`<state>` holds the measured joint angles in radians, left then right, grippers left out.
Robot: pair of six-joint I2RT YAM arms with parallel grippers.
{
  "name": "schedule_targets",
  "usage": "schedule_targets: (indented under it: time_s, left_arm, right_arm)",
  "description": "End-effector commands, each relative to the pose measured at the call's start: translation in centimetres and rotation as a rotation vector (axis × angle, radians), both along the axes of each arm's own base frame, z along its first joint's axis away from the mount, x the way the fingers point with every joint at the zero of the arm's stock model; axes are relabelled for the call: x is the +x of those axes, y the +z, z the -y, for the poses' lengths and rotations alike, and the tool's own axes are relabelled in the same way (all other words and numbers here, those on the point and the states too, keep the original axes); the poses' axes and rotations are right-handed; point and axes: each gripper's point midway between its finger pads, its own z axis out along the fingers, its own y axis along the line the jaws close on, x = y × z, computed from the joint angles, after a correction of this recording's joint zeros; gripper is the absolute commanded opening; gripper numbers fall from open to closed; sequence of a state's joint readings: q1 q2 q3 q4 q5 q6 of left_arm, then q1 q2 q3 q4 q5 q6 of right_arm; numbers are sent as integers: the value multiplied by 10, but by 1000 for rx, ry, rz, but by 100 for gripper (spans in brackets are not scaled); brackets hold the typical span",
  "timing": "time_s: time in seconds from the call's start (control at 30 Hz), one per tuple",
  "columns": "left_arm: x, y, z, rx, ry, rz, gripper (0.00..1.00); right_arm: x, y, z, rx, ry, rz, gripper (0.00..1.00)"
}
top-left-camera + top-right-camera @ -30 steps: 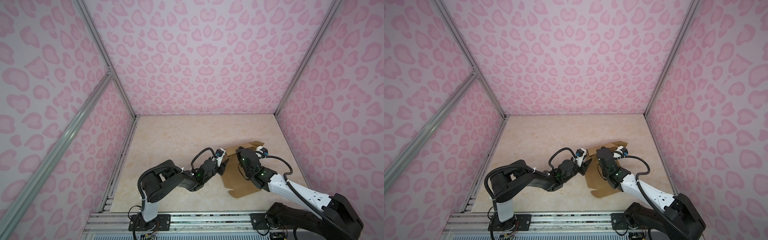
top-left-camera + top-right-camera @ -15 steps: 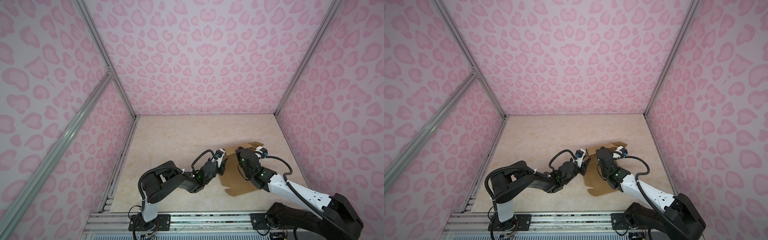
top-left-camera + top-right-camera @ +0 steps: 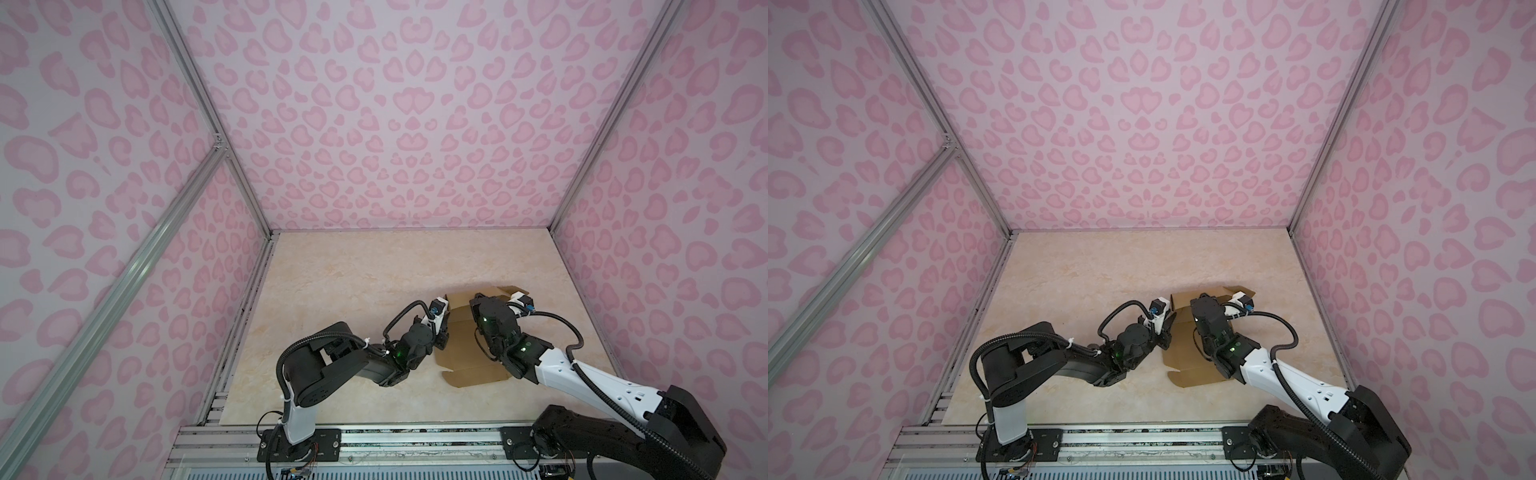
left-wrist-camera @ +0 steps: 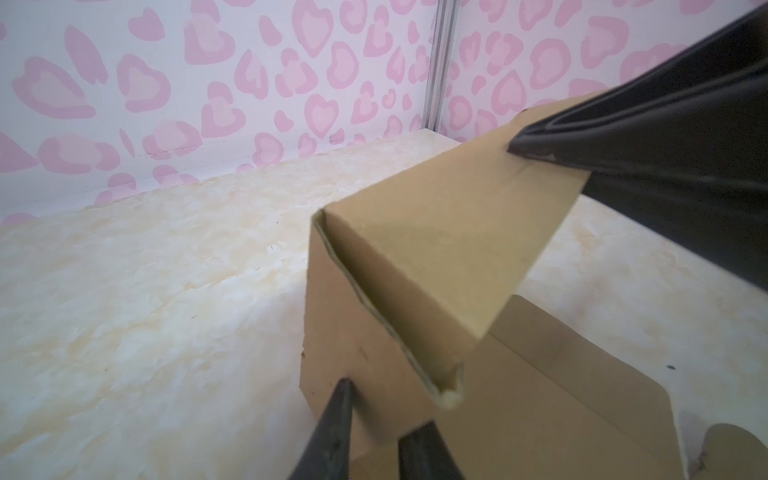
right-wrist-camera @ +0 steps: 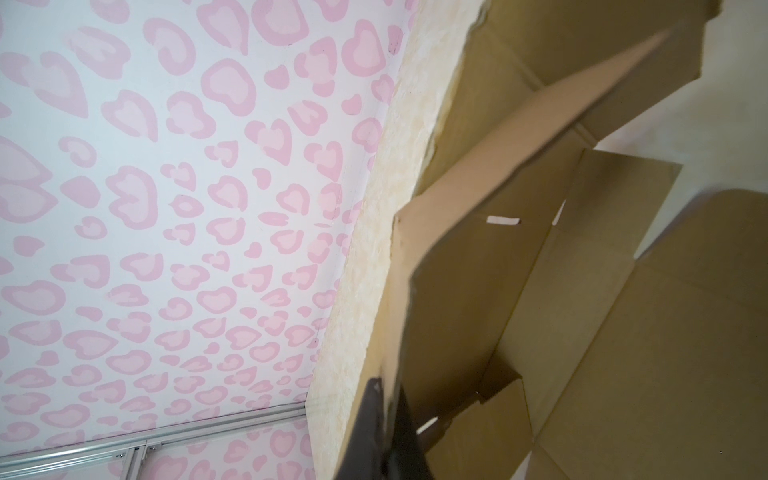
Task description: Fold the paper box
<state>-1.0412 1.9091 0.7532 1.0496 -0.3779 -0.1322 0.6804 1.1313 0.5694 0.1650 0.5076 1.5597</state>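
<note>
Two paper box (image 3: 463, 351) edges: right jaws clamp one, left jaws narrowly straddle another.

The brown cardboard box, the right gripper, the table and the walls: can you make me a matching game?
1 brown cardboard paper box
2 right gripper
3 beige marbled table
4 walls

A pink hearts
B shut on a flap
C half folded, flaps up
D lying under the box

Pairs: 1-C, 2-B, 3-D, 4-A
</note>
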Motion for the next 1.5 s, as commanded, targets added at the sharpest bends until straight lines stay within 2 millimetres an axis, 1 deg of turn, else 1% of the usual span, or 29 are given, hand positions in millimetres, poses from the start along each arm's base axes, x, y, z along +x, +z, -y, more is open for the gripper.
schedule_targets:
  time_s: [0.0, 0.4, 0.63, 1.0, 1.1, 1.17, 1.3, 1.47]
  left_arm:
    - [8, 16, -4, -43, 49, 44, 23]
    - [13, 23, -6, -43, 86, 51, 21]
    - [14, 22, -11, -47, 108, 43, 16]
    - [15, 18, -14, -28, 129, 36, 8]
    - [16, 15, -17, -16, 136, 35, 5]
    - [16, 14, -18, -1, 137, 40, 4]
    - [16, 13, -24, 24, 149, 53, 4]
    - [16, 12, -28, 40, 148, 49, 4]
  right_arm:
    - [-2, -8, -1, -26, 13, -32, 0]
    - [-1, -8, -11, -20, 42, -34, 0]
    - [-1, -9, -13, -25, 51, -34, 10]
    - [-2, 1, -16, -49, 79, -21, 25]
    - [-4, 6, -18, -59, 91, -19, 31]
    - [-5, 14, -20, -67, 105, -4, 34]
    - [-11, 29, -26, -93, 136, 13, 39]
    - [-20, 38, -34, -105, 182, 20, 43]
